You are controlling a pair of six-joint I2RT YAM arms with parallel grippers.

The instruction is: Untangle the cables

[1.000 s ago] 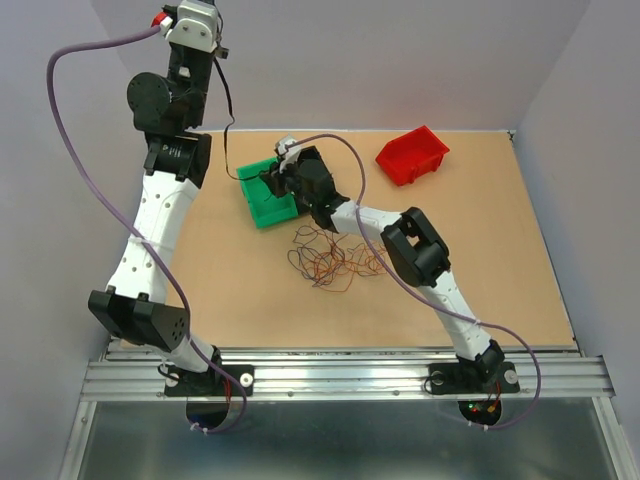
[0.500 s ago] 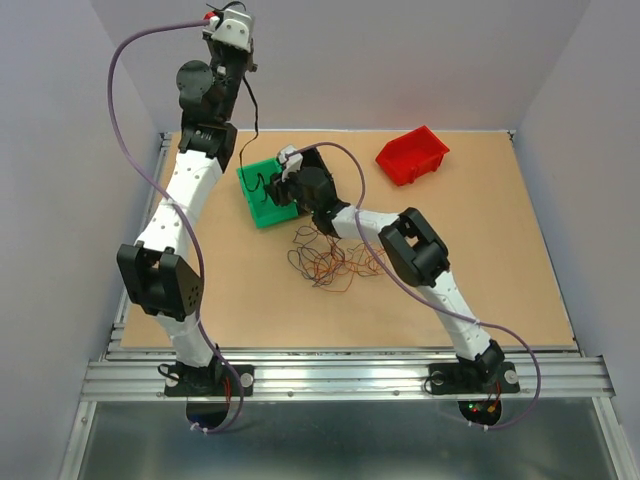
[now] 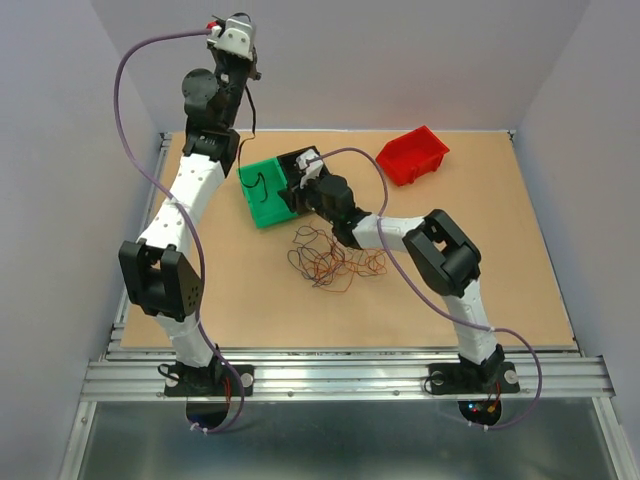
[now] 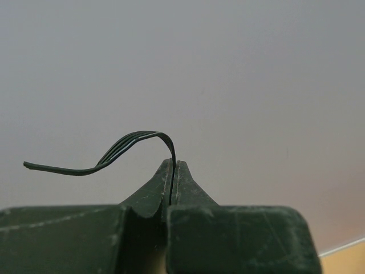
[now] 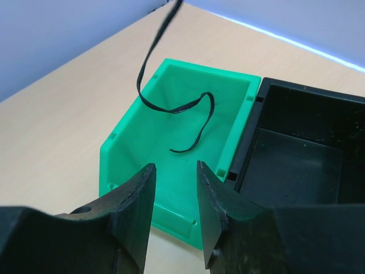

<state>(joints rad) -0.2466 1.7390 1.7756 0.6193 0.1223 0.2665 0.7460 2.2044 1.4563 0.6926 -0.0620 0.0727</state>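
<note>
Behind the right gripper (image 5: pixel 174 168), nearer the arm bases, the tangle of cables (image 3: pixel 335 262) lies loose on the table (image 3: pixel 250 300), with red, orange-brown and black strands looped together. The right gripper's jaws stand apart and hold nothing, poised over the near wall of the green bin (image 5: pixel 205 71). The black bin (image 5: pixel 308 111) sits ahead to its right. Further ahead, the black cable (image 5: pixel 191 108) trails its lower end into the green bin. High above, the left gripper (image 4: pixel 173 170) is clamped on the cable's upper end, probably raised so the strand hangs clear of the heap and can be lowered in.

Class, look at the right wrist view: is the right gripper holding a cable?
No: the right gripper stands open with nothing in it.
</note>
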